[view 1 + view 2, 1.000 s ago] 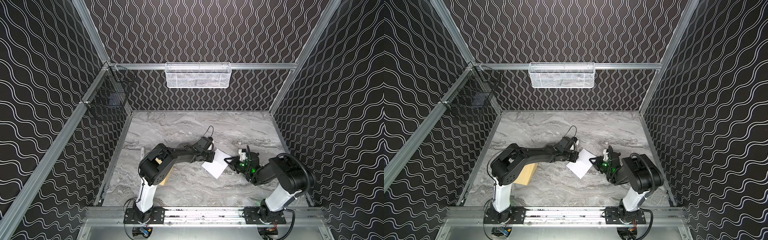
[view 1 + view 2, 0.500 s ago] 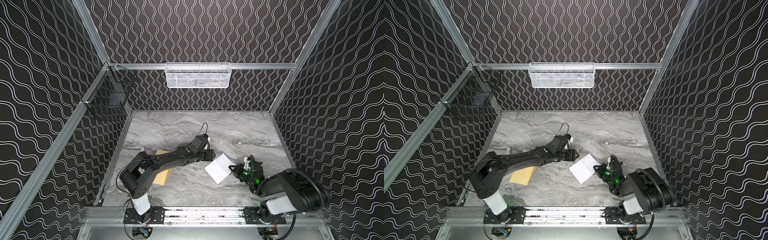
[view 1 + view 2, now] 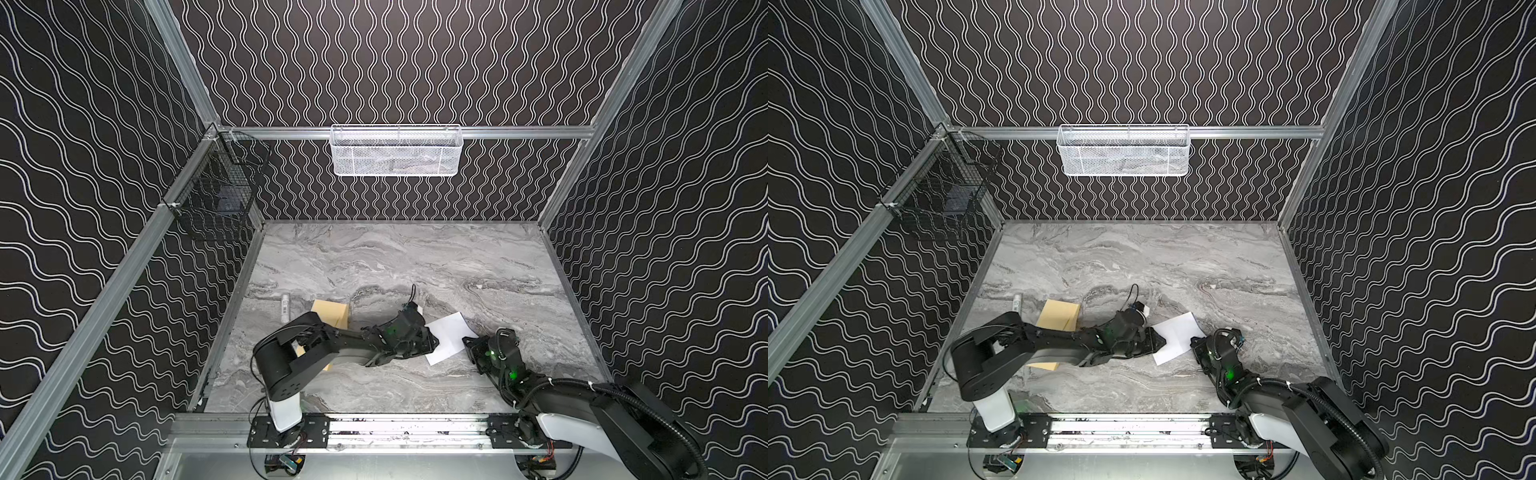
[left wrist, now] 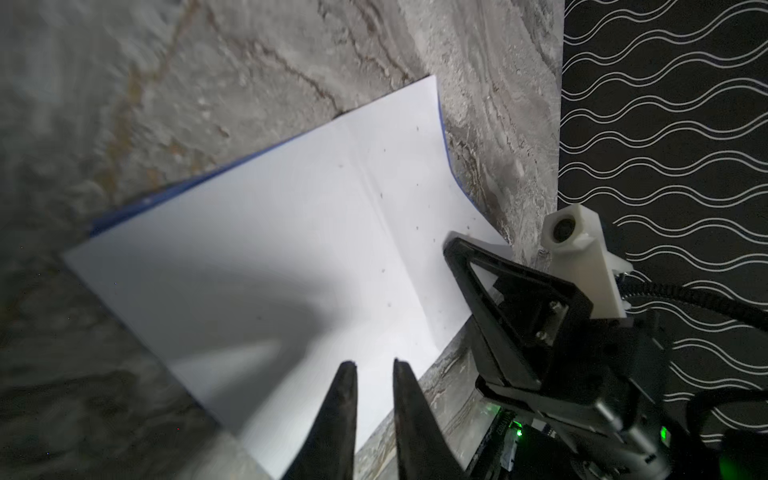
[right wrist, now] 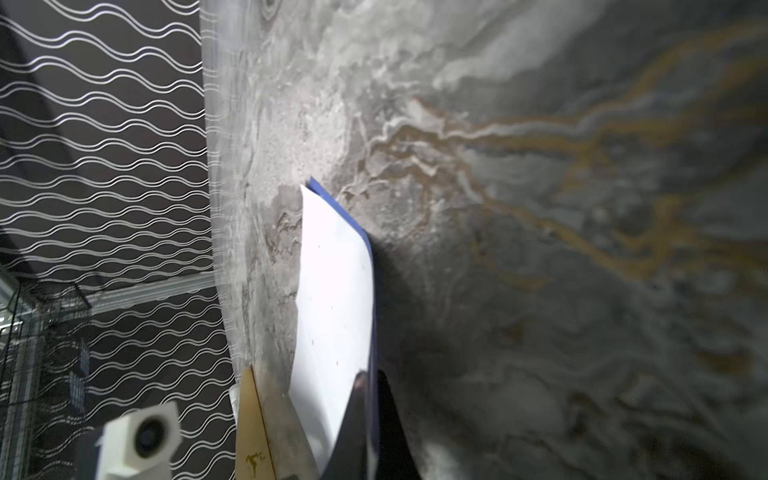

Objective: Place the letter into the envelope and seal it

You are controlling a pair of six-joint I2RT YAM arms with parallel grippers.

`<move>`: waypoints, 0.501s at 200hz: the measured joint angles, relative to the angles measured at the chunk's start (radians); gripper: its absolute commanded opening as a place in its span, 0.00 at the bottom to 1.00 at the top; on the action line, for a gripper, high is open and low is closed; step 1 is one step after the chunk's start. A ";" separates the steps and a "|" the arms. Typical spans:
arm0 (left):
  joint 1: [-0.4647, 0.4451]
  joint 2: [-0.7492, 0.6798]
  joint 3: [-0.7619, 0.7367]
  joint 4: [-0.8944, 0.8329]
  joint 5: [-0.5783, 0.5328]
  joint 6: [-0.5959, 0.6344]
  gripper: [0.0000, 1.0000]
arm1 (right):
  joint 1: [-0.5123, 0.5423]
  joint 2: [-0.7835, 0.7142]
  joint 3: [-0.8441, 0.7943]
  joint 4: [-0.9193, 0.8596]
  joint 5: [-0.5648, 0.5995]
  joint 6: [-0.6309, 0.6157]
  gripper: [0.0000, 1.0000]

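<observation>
The letter, a white sheet with a blue edge, lies white side up near the table's front middle. My right gripper is shut on the sheet's right edge, one finger on each face. My left gripper hovers at the letter's left edge, its fingers a narrow gap apart with nothing between them. The tan envelope lies flat to the left, partly hidden under my left arm. Its dark-gold mark shows in the right wrist view.
A small white tube lies by the left wall, beside the envelope. A white mesh basket hangs on the back wall and a black wire basket on the left wall. Patterned walls close in three sides.
My left gripper let go of the letter's left edge, swung away opened, then returned to that edge with the fingers narrowed. The right arm drew back low with the letter now gripped.
</observation>
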 measured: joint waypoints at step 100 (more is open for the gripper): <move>-0.013 0.056 0.027 -0.046 -0.008 0.051 0.00 | -0.075 -0.008 0.000 0.064 -0.050 -0.063 0.47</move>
